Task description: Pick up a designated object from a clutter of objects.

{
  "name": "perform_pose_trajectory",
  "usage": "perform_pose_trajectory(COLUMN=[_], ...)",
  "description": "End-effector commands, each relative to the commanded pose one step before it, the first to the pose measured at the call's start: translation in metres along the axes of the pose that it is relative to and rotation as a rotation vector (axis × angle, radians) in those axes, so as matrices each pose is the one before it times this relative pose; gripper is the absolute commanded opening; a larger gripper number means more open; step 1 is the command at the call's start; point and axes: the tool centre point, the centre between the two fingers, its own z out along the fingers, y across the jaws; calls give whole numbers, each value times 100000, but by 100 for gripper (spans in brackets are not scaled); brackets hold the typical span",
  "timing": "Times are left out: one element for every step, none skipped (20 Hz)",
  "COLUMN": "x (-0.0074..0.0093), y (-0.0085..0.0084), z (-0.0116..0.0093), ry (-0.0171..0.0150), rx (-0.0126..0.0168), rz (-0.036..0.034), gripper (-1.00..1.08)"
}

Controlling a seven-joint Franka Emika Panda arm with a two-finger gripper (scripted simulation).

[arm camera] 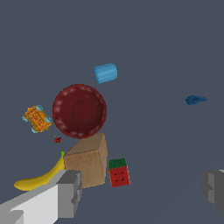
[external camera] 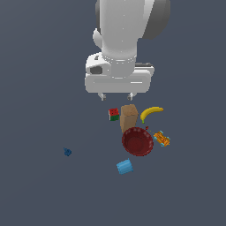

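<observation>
Gripper [external camera: 117,96]: jaws spread wide, holding nothing, poised above the clutter's far edge. In the exterior view, nearest it sit the red-green cube [external camera: 114,114], the tan box [external camera: 128,117] and the banana [external camera: 151,112]. The dark red bowl [external camera: 137,141] lies at 6 o'clock from the box and touches it, with the orange-blue toy [external camera: 161,138] at the bowl's 3 o'clock and the blue cup [external camera: 124,167] at its 7 o'clock. Recommendation: straddle 1 section of the scalloped rim on the cup side, away from the box, before closing.

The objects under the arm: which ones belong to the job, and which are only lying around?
For the job:
dark red bowl
gripper, fingers spread apart

Only lying about:
tan box
banana
red-green cube
orange-blue toy
blue cup
small dark blue object
</observation>
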Motion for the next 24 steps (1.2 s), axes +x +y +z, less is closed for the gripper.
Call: perform_pose_trajectory(x=[0, 7, 19, 30, 39, 30, 15, 0, -2, 1, 32, 50, 77, 95, 117, 134, 156, 176, 195, 214, 232, 250, 267, 281], y=[1, -20, -72, -111, -148, -126, -77, -29, -1, 19, -26, -71, -99, -122, -147, -174, -206, -237, -269, -304, -340, -378, -418, -459], z=[0, 9, 24, 39, 48, 34, 14, -3, -2, 3, 49, 71, 112, 140, 175, 200, 235, 268, 301, 335, 369, 405, 440, 474], ry=[0, 12, 35, 60, 91, 94, 80, 57, 0, -31, -102, -129, -199, -252, -317, -358, -412, -462, -511, -556, -599, -639, -674, -703], rx=[0, -55, -163, -261, -347, -294, -182, -72, 0, 41, -61, -125, -197, -237, -291, -337, -403, -462, -525, -591, -660, -734, -810, -885], rz=[0, -126, -385, -625, -860, -769, -524, -261, 0, 146, 99, 36, 52, 96, 142, 159, 174, 200, 225, 247, 271, 295, 318, 340], gripper=[28, 28, 28, 28, 28, 28, 28, 28, 28, 28, 28, 28, 28, 28, 28, 28, 28, 28, 28, 28, 28, 28, 28, 28])
